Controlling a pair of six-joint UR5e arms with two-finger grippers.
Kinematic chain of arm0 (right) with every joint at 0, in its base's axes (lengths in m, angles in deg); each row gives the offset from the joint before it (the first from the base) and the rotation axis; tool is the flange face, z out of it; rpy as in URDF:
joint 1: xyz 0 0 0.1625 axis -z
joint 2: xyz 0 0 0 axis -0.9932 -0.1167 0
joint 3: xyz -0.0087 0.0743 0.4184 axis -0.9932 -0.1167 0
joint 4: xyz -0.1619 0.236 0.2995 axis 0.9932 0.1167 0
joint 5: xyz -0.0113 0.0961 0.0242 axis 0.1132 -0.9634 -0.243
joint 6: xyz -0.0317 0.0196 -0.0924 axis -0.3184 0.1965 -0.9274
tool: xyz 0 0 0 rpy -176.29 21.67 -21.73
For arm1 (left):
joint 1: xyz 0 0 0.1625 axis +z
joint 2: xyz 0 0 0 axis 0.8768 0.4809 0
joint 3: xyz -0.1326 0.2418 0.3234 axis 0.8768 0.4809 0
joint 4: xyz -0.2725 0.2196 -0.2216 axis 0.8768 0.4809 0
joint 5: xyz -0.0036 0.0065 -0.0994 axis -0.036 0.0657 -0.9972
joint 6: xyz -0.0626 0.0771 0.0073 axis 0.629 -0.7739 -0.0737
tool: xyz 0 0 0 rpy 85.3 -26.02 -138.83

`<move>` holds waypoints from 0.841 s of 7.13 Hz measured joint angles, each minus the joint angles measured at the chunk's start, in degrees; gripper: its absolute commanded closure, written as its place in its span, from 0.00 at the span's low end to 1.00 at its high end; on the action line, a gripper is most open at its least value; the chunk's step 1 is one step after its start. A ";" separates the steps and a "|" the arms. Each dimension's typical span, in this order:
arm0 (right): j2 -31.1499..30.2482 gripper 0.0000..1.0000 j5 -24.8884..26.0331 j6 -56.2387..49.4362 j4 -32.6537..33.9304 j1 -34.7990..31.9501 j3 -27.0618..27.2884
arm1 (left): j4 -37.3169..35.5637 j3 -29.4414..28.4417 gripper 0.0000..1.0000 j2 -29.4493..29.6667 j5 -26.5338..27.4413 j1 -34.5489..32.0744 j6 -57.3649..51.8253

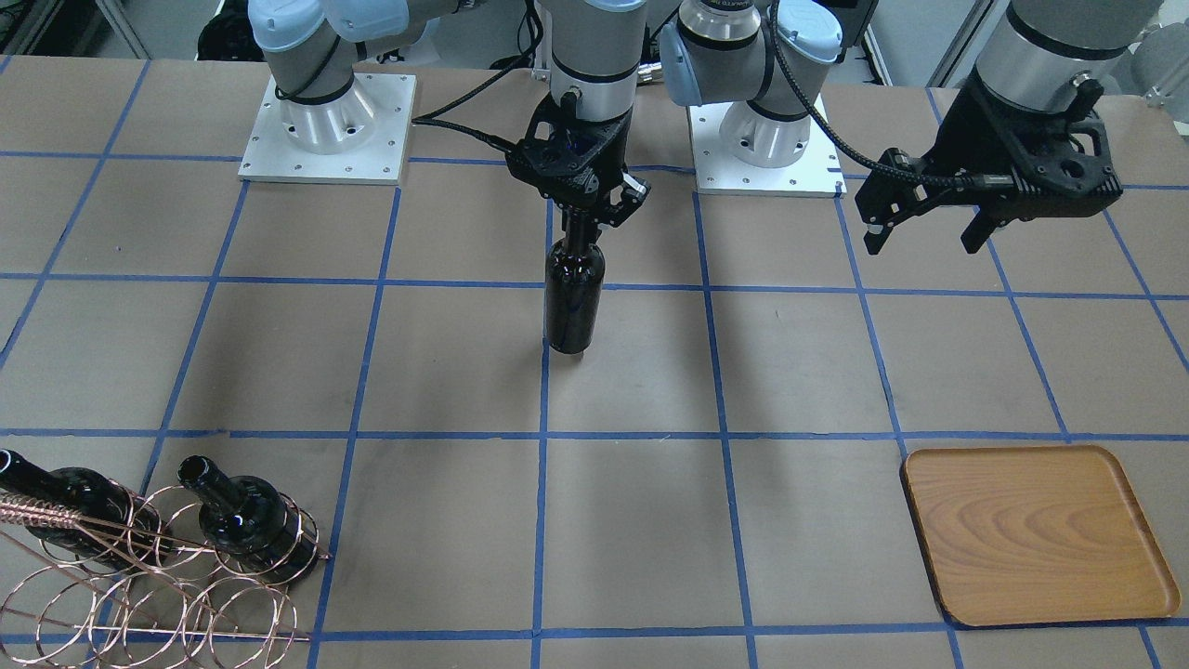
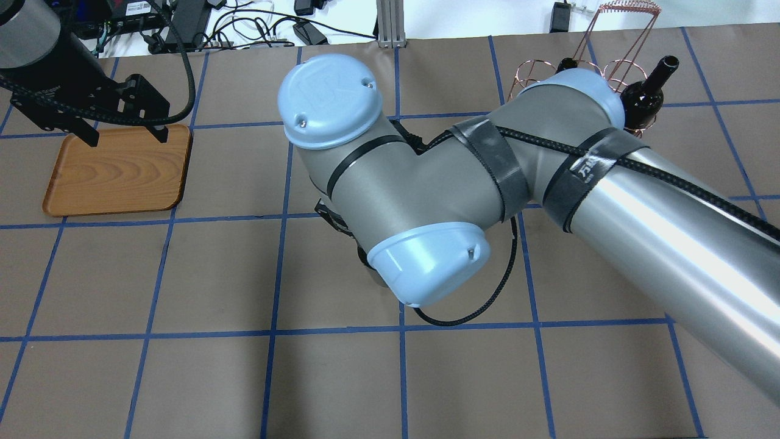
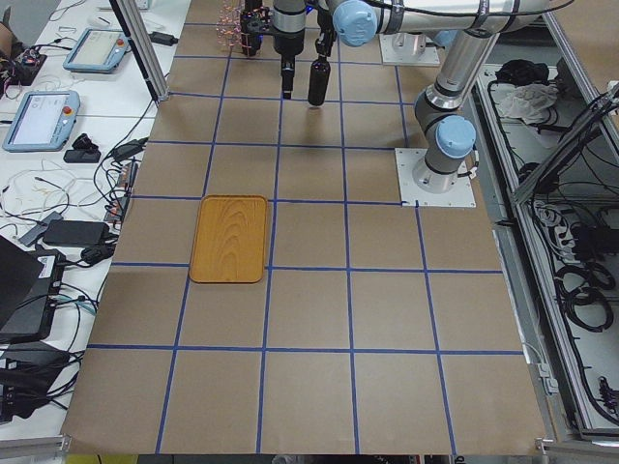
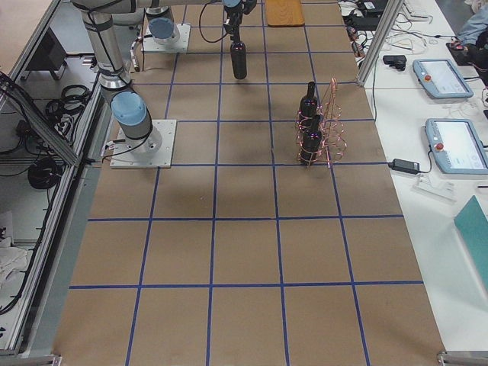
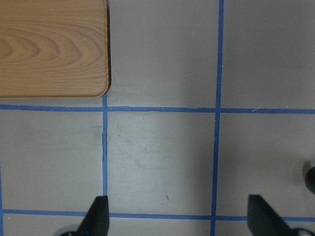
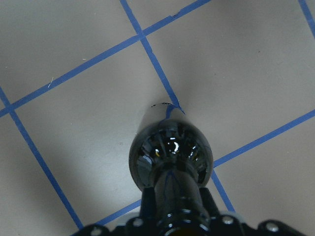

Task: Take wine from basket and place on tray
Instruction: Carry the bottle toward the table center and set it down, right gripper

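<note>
A near-black glass wine bottle [image 1: 574, 297] is upright at the middle of the table [image 1: 650, 520], between a copper wire rack [image 1: 158, 595] and a light-brown wooden tray [image 1: 1036, 534].

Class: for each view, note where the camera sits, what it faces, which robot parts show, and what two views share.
Front-facing: across the table, facing the robot; both arms, right end effector holding wine.
Overhead: behind robot, looking down; right arm fills it.
Left: table's end, along table; tray, both arms.
Right: opposite end, along table; basket, right arm.
Left wrist: downward; left end effector, tray corner.
Right wrist: downward along wine.
Shared: both wrists show blue tape.
</note>
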 measured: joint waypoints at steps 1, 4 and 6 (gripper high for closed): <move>0.25 0.79 -0.02 0.23 0.18 -0.18 0.00 | -0.02 0.04 0.00 0.01 -0.14 0.03 -0.11; 0.42 0.01 0.12 0.02 -0.27 -0.28 0.09 | 0.02 0.08 0.00 0.04 0.15 -0.26 -0.26; 0.50 0.00 0.04 -0.23 -0.36 -0.28 0.14 | 0.45 0.14 0.00 -0.16 0.33 -0.59 -0.26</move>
